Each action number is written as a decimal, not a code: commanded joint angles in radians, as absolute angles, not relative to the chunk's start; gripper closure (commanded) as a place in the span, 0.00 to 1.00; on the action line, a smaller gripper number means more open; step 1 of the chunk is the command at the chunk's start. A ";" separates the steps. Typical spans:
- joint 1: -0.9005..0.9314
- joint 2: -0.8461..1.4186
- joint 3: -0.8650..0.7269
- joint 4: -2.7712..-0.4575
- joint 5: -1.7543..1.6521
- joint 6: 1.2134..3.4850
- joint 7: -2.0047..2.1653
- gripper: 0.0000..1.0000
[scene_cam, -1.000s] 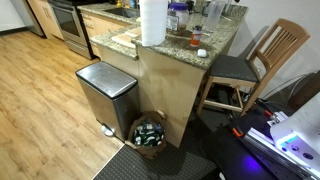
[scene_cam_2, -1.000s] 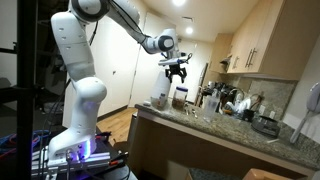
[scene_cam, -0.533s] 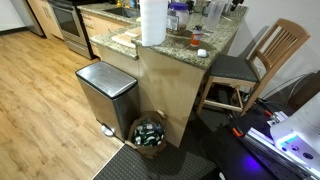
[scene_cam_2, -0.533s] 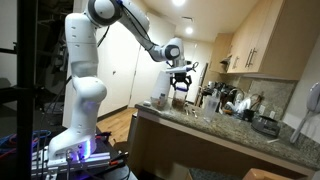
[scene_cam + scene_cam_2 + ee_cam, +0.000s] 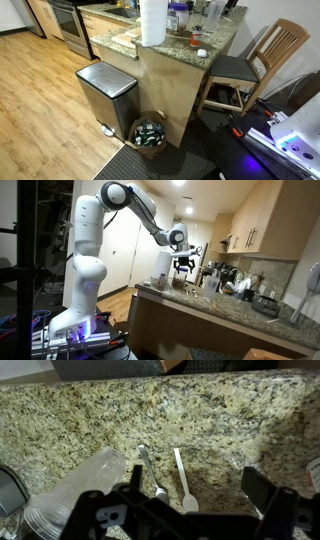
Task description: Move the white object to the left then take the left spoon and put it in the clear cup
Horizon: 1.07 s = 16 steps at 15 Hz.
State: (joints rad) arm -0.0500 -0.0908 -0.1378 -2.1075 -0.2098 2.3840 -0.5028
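Coach: Your arm (image 5: 145, 215) has stretched farther out over the counter (image 5: 220, 420) than a second ago. The gripper (image 5: 183, 268) hangs lower, wrist pointing down.

Spotter: Its jaws are spread and empty. You're above both spoons (image 5: 150, 470) and the clear cup (image 5: 75, 495), but the white object (image 5: 201, 52) sits by the counter's near edge — go there first. I'd nudge it left slowly, fingers low.
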 commanded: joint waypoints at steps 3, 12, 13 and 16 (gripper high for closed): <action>-0.047 -0.085 -0.135 -2.095 -0.070 2.322 -0.663 0.00; -0.055 -0.091 -0.126 -2.104 -0.083 2.321 -0.642 0.00; -0.055 -0.091 -0.126 -2.104 -0.083 2.321 -0.641 0.00; -0.067 -0.049 -0.135 -2.073 -0.106 2.294 -0.627 0.00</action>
State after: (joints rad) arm -0.0467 -0.0912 -0.1343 -2.1055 -0.0839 2.3232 -0.6404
